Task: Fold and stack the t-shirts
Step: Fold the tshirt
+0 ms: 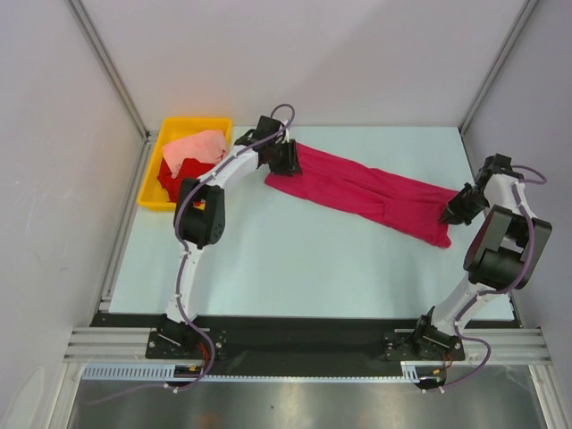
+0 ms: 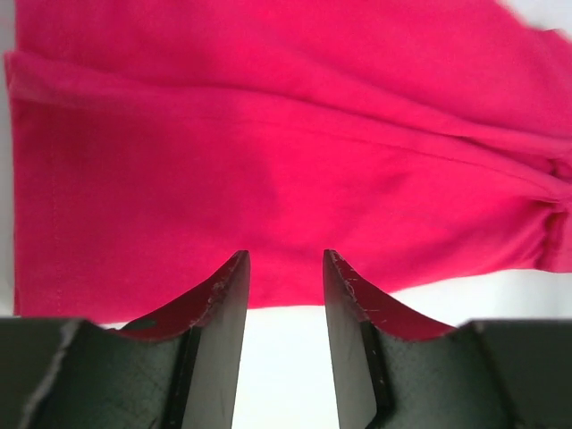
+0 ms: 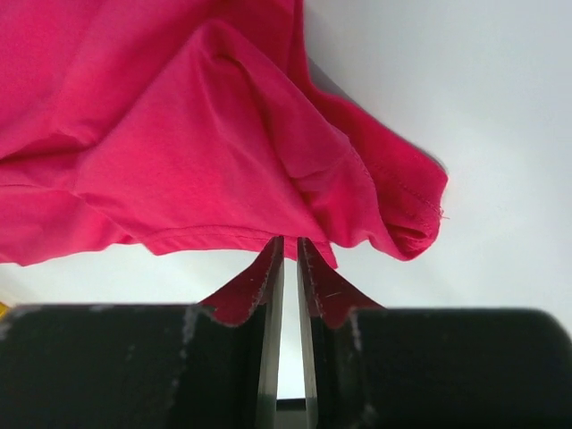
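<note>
The magenta-crimson t-shirt (image 1: 366, 189) lies on the table as a long narrow band from back centre to the right. My left gripper (image 1: 284, 161) is open at its left end, the fingertips at the cloth's near edge (image 2: 286, 259), with nothing between them. My right gripper (image 1: 451, 213) is shut above the shirt's right end, and the cloth (image 3: 179, 134) lies in folds below its tips (image 3: 289, 241). The pale salmon-pink t-shirt (image 1: 197, 147) lies bunched on the bright red t-shirt (image 1: 170, 183) in the bin.
The yellow plastic bin (image 1: 179, 125) stands at the back left corner of the table, just left of my left arm. Grey walls with metal frame posts close the table on three sides.
</note>
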Controlling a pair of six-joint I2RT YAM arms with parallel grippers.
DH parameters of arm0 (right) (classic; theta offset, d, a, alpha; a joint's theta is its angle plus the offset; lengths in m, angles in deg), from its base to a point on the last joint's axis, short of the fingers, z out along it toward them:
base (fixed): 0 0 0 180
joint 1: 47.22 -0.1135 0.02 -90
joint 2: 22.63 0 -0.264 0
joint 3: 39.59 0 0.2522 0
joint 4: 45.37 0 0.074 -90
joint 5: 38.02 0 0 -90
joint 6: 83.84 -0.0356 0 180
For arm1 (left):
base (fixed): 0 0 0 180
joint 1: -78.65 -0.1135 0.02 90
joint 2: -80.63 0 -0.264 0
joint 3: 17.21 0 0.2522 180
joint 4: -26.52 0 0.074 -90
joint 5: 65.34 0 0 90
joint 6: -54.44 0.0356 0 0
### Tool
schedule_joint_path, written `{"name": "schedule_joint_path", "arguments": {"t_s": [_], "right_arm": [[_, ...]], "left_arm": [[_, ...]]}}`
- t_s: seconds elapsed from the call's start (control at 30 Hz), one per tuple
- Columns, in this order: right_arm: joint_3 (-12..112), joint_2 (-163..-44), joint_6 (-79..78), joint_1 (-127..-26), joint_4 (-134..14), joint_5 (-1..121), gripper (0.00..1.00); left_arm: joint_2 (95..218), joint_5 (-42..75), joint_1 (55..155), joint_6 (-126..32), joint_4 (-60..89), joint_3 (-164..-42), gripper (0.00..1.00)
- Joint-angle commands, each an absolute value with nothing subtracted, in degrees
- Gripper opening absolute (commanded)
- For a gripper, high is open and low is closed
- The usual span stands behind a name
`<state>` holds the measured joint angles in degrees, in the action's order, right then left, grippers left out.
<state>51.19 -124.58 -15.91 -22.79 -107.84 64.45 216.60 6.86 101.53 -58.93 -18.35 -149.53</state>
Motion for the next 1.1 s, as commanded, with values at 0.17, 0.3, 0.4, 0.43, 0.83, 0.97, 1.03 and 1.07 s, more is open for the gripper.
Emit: {"name": "schedule_joint_path", "arguments": {"t_s": [0.17, 0.3, 0.4, 0.43, 0.83, 0.97, 1.03, 1.07], "right_arm": [[45.29, -127.65, -17.57, -22.08, -105.19, 57.08, 0.16], [42.3, -128.8, -17.4, -19.63, -103.52, 56.2, 0.17], [42.55, -129.06, -17.4, -18.83, -103.34, 56.02, 0.18], [43.08, -128.8, -17.4, -18.83, -104.13, 56.02, 0.19], [46.51, -118.96, -17.4, -20.67, -108.71, 60.93, 0.52], [46.95, -120.09, -17.92, -24.62, -108.44, 62.79, 0.56], [46.51, -120.71, -18.01, -25.51, -107.22, 62.7, 0.58], [45.81, -121.32, -17.93, -25.42, -106.69, 62.18, 0.57]], "left_arm": [[220.91, 6.82, 99.57, -57.18, -21.78, -152.26, 0.43], [222.49, 7.43, 99.13, -55.87, -22.4, -152.26, 0.43], [223.02, 7.87, 98.7, -54.73, -23.36, -153.83, 0.37], [223.1, 8.92, 98.52, -54.37, -24.5, -154.36, 0.36], [207.82, 12.36, 96.94, -56.74, -20.57, -141.9, 0.56], [209.65, 9.28, 95.88, -56.48, -20.98, -142.4, 0.57], [212.55, 9.02, 94.92, -56.48, -22.13, -144.87, 0.57], [212.91, 8.32, 94.13, -57.17, -21.18, -144.09, 0.57]]}}
